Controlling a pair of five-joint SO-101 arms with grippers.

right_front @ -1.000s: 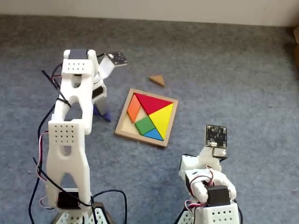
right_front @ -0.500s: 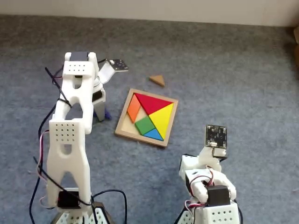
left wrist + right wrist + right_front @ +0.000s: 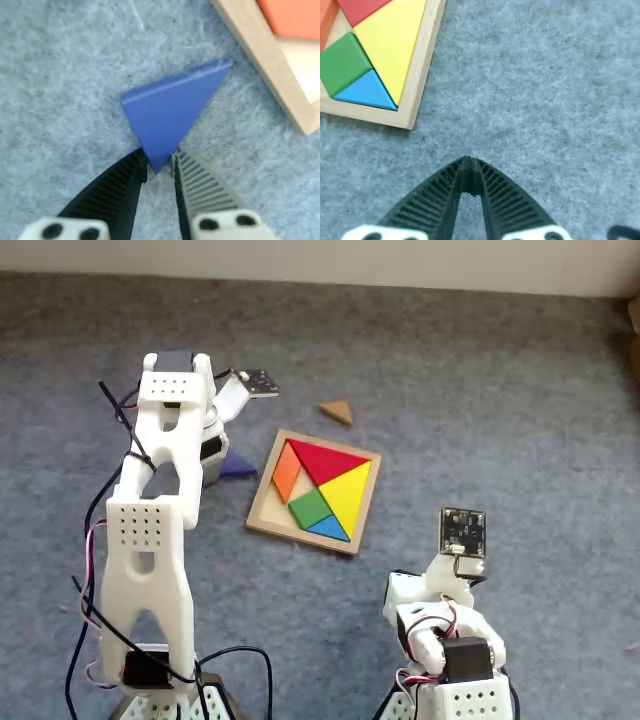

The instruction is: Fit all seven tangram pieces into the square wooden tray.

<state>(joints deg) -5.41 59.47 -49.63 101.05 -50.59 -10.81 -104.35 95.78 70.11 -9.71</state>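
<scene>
Left pincer point(image 3: 159, 167) clamped one corner of the blue triangle point(image 3: 172, 112), just beside the tray point(image 3: 265, 60).
Risk: the grip sat only on the tip, so the piece could swivel or slip out on the way to the tray's bare gap, or catch on the rim. Left arm was stretched forward, wrist bent down over the grey carpet point(image 3: 500, 390). Right pincer point(image 3: 470, 180) was clenched on nothing, low near a tray corner, arm folded back. Brown triangle point(image 3: 338, 412) lay apart beyond the tray.
</scene>
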